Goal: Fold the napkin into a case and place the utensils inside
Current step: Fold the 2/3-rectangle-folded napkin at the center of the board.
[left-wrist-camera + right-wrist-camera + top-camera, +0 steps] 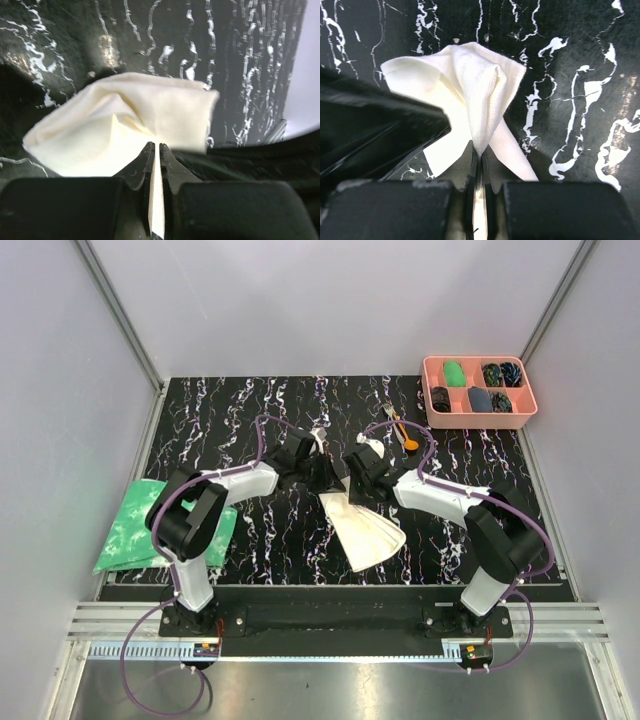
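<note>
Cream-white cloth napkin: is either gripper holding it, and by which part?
Only the right one. The right gripper is shut on a bunched fold at the far end of the cream-white cloth napkin.

The right claw (479,156) pinches a bunched fold of the cream-white napkin (470,85), with the black, white-veined surface (585,55) behind it.

The thin square cream-white cloth napkin (365,530) is plain, with no pattern. The flat black table (270,540) carries white marble-like veins. The soft folded cloth (130,525) is green, mottled with white. The plastic compartment tray (480,421) is salmon pink, and the small slim spoon (408,443) is orange.
</note>
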Controlling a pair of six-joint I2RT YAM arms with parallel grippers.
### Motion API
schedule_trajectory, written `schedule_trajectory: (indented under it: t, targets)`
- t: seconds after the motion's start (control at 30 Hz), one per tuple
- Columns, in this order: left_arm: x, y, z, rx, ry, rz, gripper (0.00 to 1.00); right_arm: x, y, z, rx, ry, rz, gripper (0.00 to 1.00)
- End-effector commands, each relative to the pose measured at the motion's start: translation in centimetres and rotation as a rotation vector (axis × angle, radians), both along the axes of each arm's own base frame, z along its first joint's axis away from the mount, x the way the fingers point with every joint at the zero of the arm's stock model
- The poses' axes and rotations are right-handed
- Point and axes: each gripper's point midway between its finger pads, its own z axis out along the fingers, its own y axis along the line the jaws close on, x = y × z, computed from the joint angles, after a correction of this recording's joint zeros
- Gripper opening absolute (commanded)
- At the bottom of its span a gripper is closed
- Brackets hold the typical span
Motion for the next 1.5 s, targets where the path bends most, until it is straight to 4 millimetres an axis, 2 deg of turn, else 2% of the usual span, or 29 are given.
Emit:
schedule_trajectory:
  t: [0.0,0.2,0.53,0.63,0.8,0.93,1.07,1.23,1.4,1.47]
  targets:
    - [0.3,0.2,2.0,-0.023,-0.057,0.015,0.08,1.3,0.3,1.6,-0.025,-0.07,0.004,0.03]
    - [0.6,-0.3,-0.2,-0.005,-0.002,0.009,0.01,1.7,-0.1,2.3,-0.058,-0.087,0.009,0.01]
    - [0.8,-0.2,-0.9,0.018,0.011,0.01,0.0,1.9,-0.4,2.2,-0.083,-0.091,0.013,0.0]
    - [1.6,-0.6,-0.8,0.02,0.004,0.013,0.0,1.8,-0.2,2.2,-0.077,-0.087,0.018,0.0]
    - [2.8,-1.1,-1.9,0.028,0.013,0.026,0.0,1.8,0.1,2.4,-0.062,-0.084,0.02,0.01]
    - [3.3,-1.6,-3.2,0.034,0.035,0.033,0.0,1.5,0.9,2.5,-0.013,-0.057,0.014,0.02]
    - [3.7,-1.6,-3.9,0.042,0.035,0.042,0.0,0.9,2.0,1.4,0.034,0.002,0.01,0.04]
    - [3.8,-1.9,-3.8,0.034,0.029,0.035,0.0,0.5,4.1,-0.4,0.141,0.082,-0.024,0.08]
    - [3.0,-1.7,-3.8,0.021,0.036,0.026,0.0,1.2,5.1,-0.1,0.201,0.087,-0.082,0.1]
    - [2.9,-1.5,-3.1,0.004,0.028,0.031,0.0,1.2,5.3,-0.6,0.203,0.099,-0.087,0.12]
